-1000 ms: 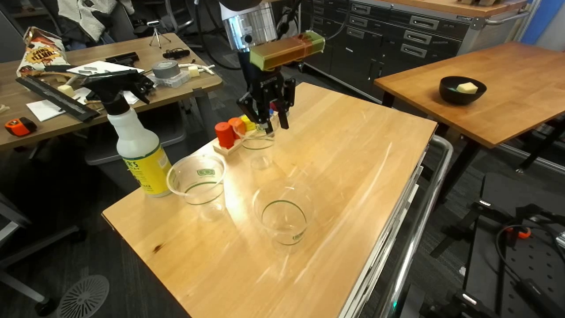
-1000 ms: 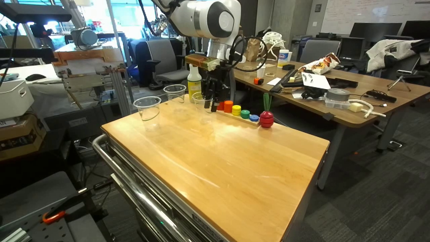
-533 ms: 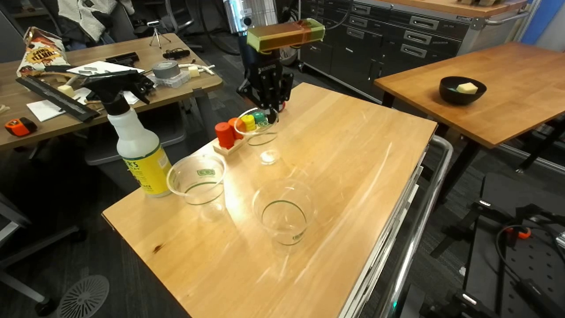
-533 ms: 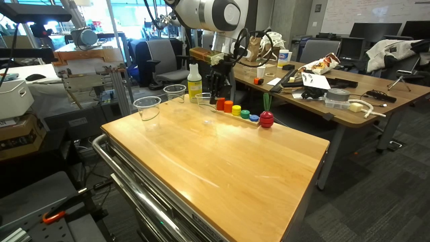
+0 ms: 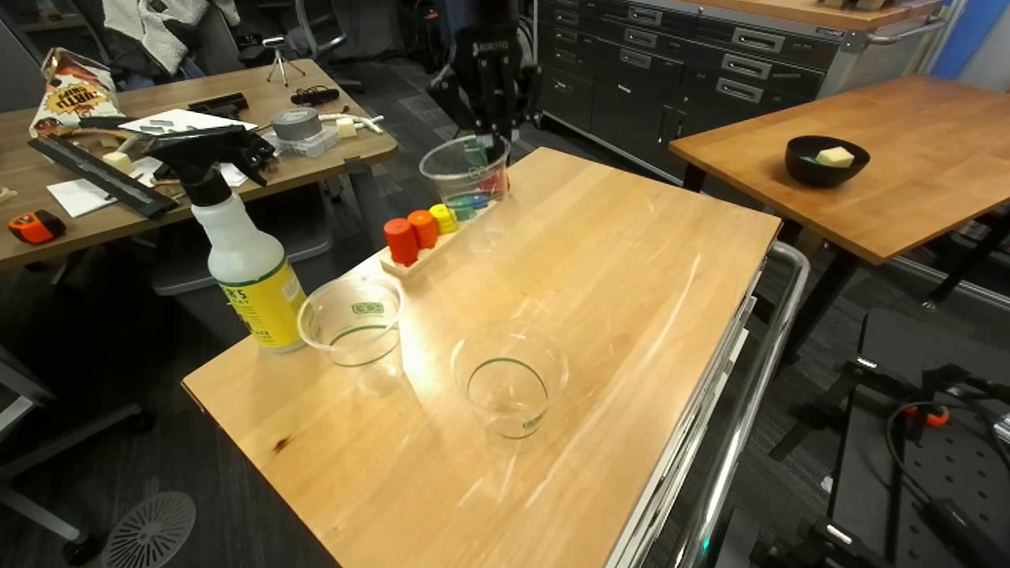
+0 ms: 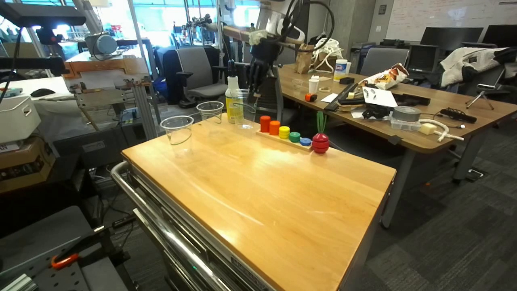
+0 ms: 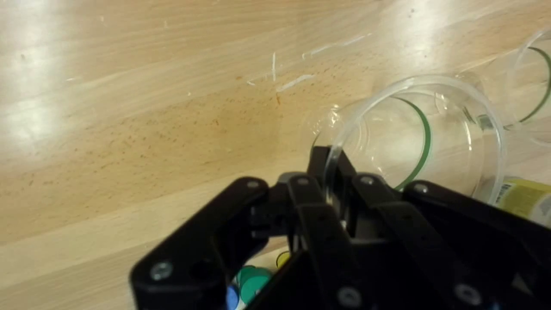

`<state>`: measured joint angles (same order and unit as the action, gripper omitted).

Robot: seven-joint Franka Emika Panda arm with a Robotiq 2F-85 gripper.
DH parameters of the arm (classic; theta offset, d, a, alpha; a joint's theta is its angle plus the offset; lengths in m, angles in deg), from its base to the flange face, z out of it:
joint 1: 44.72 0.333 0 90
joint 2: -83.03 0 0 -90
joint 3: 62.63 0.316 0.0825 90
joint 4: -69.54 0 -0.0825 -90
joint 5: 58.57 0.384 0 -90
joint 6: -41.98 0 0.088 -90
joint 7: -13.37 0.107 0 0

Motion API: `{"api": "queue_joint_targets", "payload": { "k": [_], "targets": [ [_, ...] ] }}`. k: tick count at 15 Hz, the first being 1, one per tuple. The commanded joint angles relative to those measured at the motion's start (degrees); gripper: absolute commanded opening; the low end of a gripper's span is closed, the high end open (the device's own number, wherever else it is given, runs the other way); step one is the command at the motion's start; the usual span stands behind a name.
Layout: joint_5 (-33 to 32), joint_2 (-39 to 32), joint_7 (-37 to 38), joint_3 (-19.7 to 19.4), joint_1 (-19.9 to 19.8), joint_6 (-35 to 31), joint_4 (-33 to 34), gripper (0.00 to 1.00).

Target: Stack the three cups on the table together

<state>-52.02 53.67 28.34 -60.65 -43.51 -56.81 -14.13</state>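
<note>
Wrist view: gripper (image 7: 332,167) with both fingers (image 7: 318,160) clamped on the rim of a clear cup (image 7: 415,133), cup wall between the tips. Spray bottle (image 7: 521,199) only partly in frame; held cup is left of it, rim overlapping it in the picture. Part of another cup (image 7: 531,86) shows above the bottle, cut by the border; can't tell which of the other two. Green block (image 7: 254,284) and blue block (image 7: 232,297) down and left of the bottle, well apart from it.

In an exterior view: bottle upright on the table (image 5: 615,260), by its edge. Second cup (image 5: 353,319) upright, just right of the bottle and slightly overlapping it; can't tell if touching. Third cup (image 5: 509,386) upright too, farther right of the bottle. Held cup up and right of the bottle, past the red block (image 5: 402,241), looks raised off the table. Black bowl (image 5: 817,170) on another wooden table (image 5: 931,150), well right of the bottle.

In an exterior view: red toy (image 6: 320,142) well right of the bottle, at the end of the block row (image 6: 284,132). Held cup crosses the bottle's right side, gripper above it; fingertip contact too small to read here. Second cup just left of the bottle, third cup farther left.
</note>
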Motion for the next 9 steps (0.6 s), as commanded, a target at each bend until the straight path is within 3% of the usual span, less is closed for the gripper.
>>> {"api": "queue_joint_targets", "payload": {
  "k": [1, 6, 9],
  "targets": [
    [0.51, 12.38, -0.55, -0.08, 1.29, -0.16, -8.04, 0.01],
    [2.67, 23.06, -4.74, 2.08, 2.42, 0.36, -16.39, 0.01],
    [3.37, 26.60, -7.44, 3.12, 3.44, -3.14, -22.26, 0.01]
  ]
}}
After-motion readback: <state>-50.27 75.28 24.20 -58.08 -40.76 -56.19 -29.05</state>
